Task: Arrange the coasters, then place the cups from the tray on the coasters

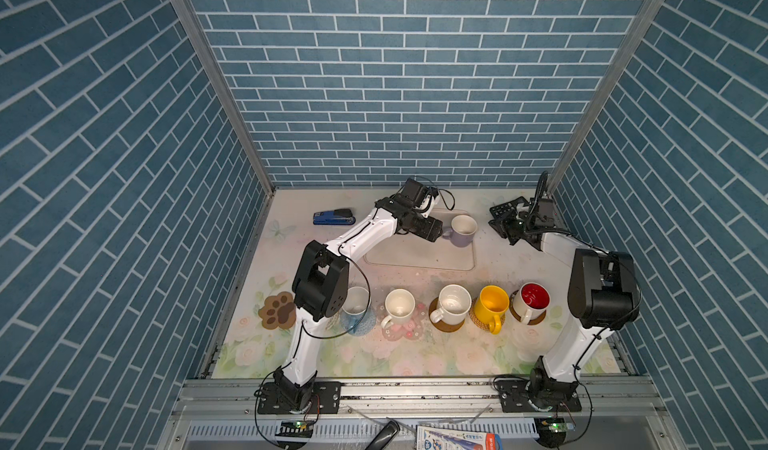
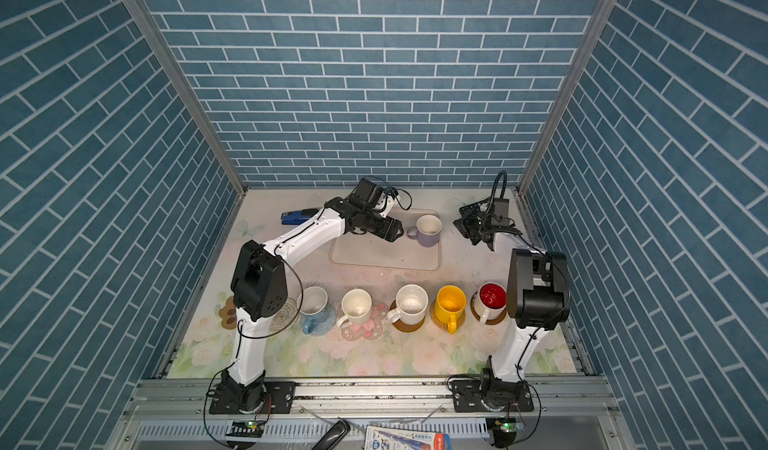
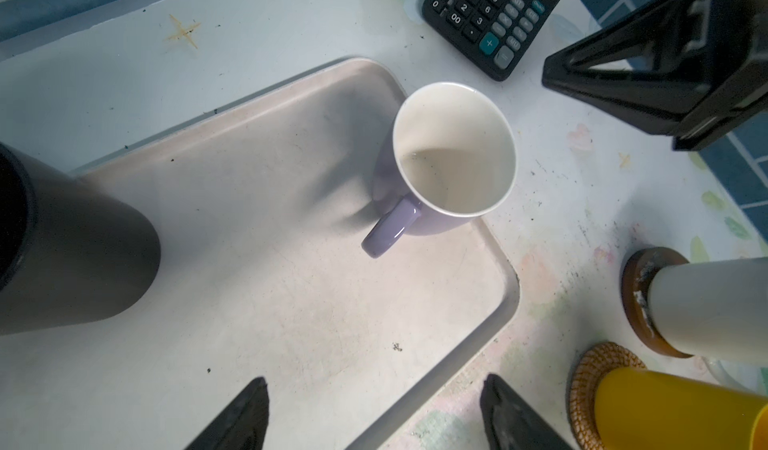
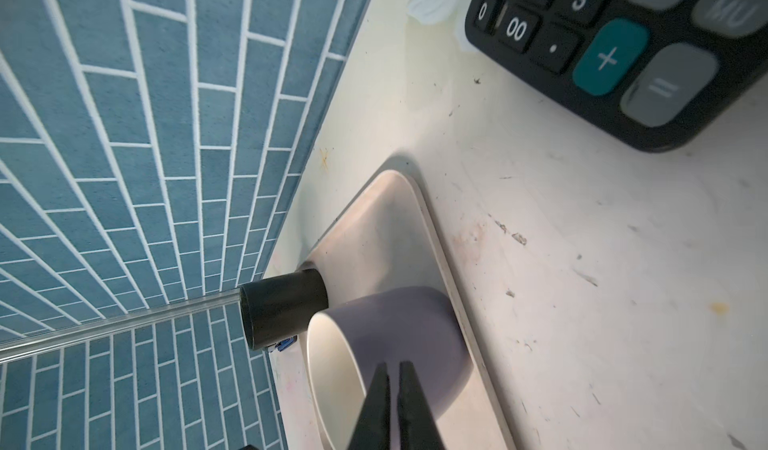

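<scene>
On the cream tray (image 1: 419, 256) stand a lavender cup (image 1: 461, 229) and a black cup (image 3: 62, 240); the left arm hides the black one in both top views. My left gripper (image 3: 374, 385) hangs open over the tray, short of the lavender cup's handle (image 3: 390, 229). My right gripper (image 4: 392, 364) is shut on nothing, beside that cup's far side. In the front row, light blue (image 1: 356, 302), white (image 1: 399, 304), white (image 1: 453, 302), yellow (image 1: 492, 304) and red-inside (image 1: 534, 298) cups sit on coasters. The paw coaster (image 1: 277, 310) and a rattan coaster (image 2: 284, 315) are bare.
A black calculator (image 3: 494, 15) lies at the back right, close to the right gripper. A blue and black stapler (image 1: 333, 217) lies at the back left. Blue brick walls close in the table on three sides.
</scene>
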